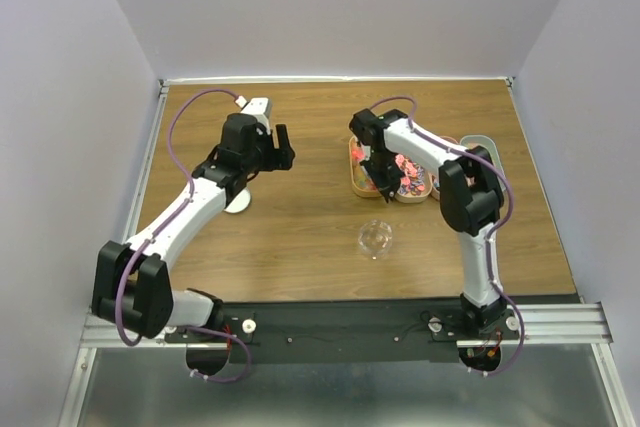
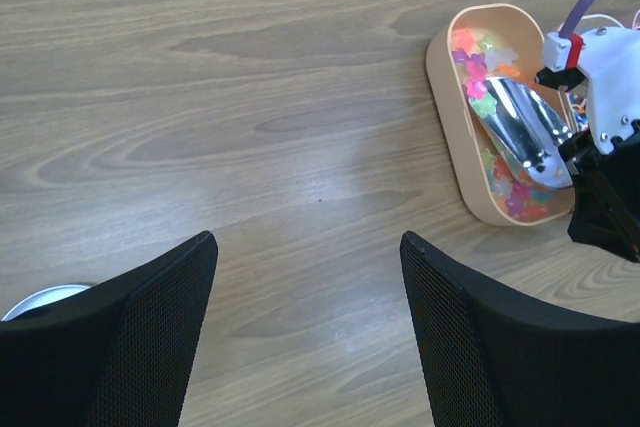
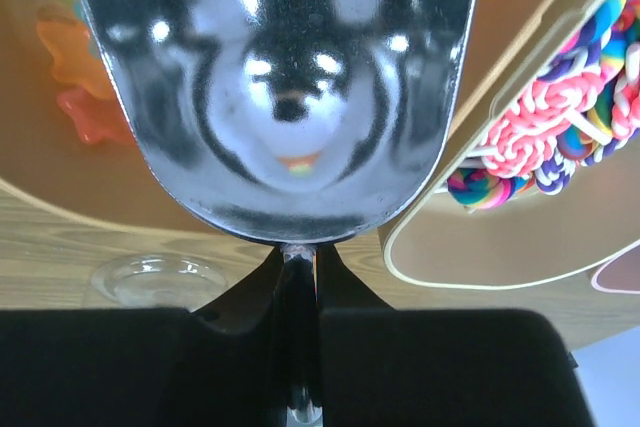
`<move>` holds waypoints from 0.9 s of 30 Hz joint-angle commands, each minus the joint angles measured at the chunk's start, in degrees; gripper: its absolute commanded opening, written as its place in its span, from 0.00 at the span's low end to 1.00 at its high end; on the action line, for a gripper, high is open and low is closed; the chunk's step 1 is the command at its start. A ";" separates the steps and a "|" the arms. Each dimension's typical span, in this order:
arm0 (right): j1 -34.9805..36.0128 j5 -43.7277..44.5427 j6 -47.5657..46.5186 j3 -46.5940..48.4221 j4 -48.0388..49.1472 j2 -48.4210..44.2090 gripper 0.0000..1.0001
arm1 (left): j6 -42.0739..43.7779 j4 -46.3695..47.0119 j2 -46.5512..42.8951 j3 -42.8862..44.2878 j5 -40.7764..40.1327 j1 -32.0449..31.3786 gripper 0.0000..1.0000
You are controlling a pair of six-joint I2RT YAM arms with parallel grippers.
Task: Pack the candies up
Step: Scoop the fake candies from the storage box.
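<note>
The candies [image 2: 478, 67] are tiny multicoloured sweets lying in an oblong tan tray [image 2: 445, 97] right of the table's middle [image 1: 354, 169]. A shiny metal scoop [image 3: 280, 77] sits in that tray among them [image 2: 525, 127]. My right gripper [image 3: 298, 262] is shut on the scoop's thin handle. Orange and red candies [image 3: 75, 57] show just left of the scoop bowl. My left gripper [image 2: 305, 277] hangs open over bare wood to the left of the tray [image 1: 280, 147], with nothing between its fingers.
A small clear round container [image 1: 376, 238] stands on the table in front of the trays [image 3: 155, 282]. A second tray holds swirled lollipops [image 3: 550, 127], and a pale tray [image 1: 482, 147] lies further right. A white round lid [image 1: 238, 202] rests under the left arm [image 2: 40, 299].
</note>
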 commanded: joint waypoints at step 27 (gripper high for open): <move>-0.13 2.08 -3.37 -35.23 37.90 -36.42 0.01 | -3.24 3.02 -3.33 0.52 1.08 -2.23 0.78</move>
